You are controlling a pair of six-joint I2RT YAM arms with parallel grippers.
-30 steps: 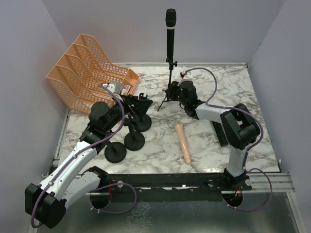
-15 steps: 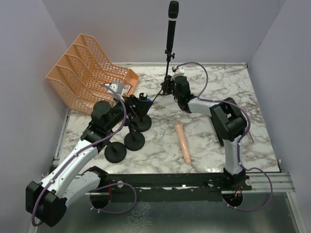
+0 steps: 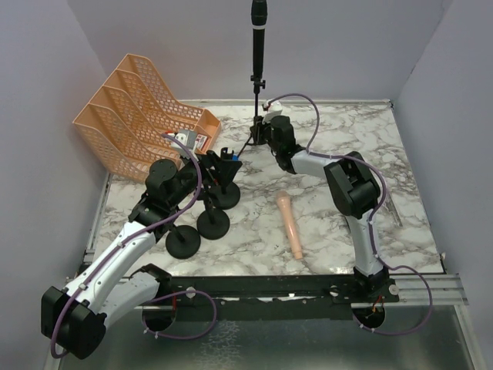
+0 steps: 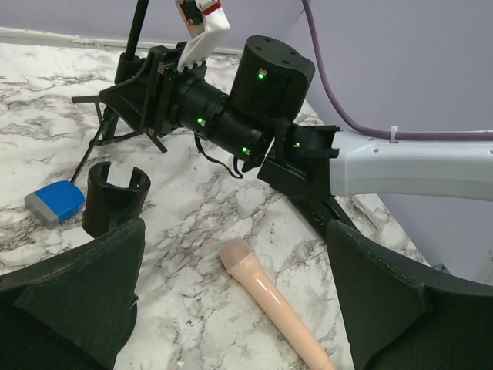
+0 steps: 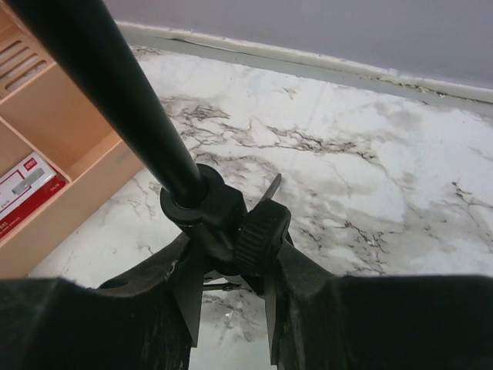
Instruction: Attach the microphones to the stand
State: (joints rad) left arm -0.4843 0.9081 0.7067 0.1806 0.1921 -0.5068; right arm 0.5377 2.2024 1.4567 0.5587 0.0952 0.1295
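Leftward slides the black tripod stand, slim black microphone already clipped upright on top, right gripper pinched narrow round its hub, while the left gripper gapes wide and the pale pink stick microphone lies unmounted on the marble table.

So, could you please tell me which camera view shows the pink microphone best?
The top external view: the pink microphone lies whole on the table. The left wrist view crops its tail; the right wrist view misses it.
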